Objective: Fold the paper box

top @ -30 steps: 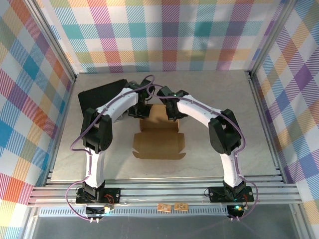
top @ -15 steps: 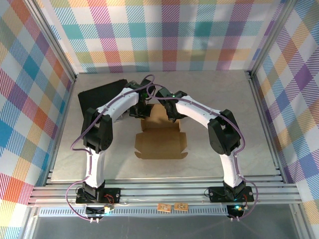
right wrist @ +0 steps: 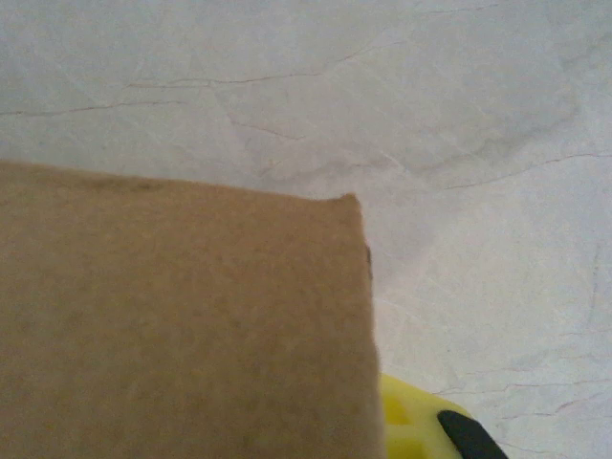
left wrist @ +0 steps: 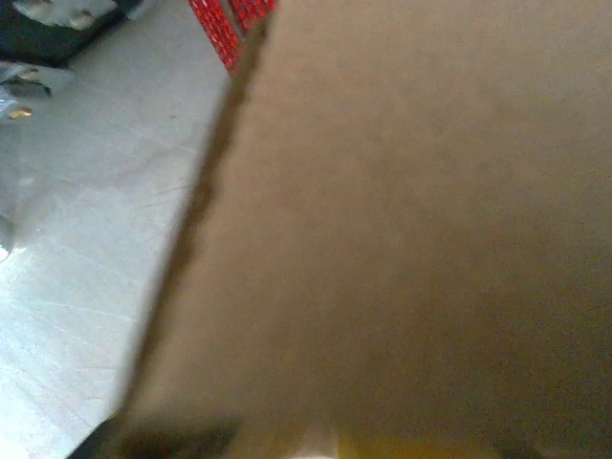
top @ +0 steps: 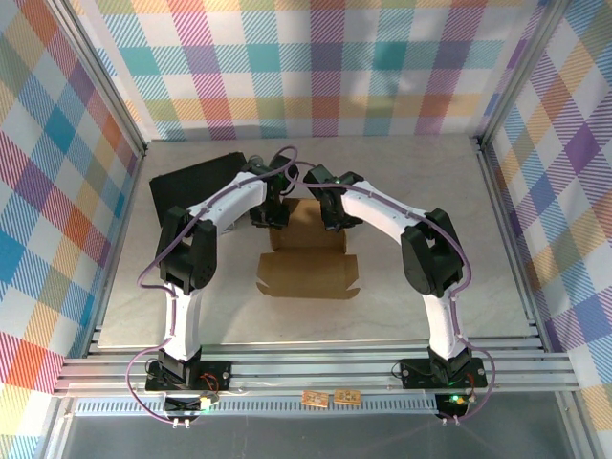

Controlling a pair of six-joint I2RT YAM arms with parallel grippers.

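Observation:
The paper box is a brown cardboard sheet lying mid-table, with its near panel flat and its far panel raised between the two arms. My left gripper is at the far panel's left end. Blurred cardboard hides its jaws in the left wrist view. My right gripper is at the panel's right end, shut on the cardboard. In the right wrist view a brown flap runs down into the jaws, with one yellow finger showing beside it.
A black flat case lies at the far left, close behind the left arm, and its corner shows in the left wrist view. The pale marbled table is fenced by aluminium rails and plaid walls.
The box slid slightly to the right and then settled. The left wrist moved a little to the right. The right gripper kept its hold at the panel's right end.

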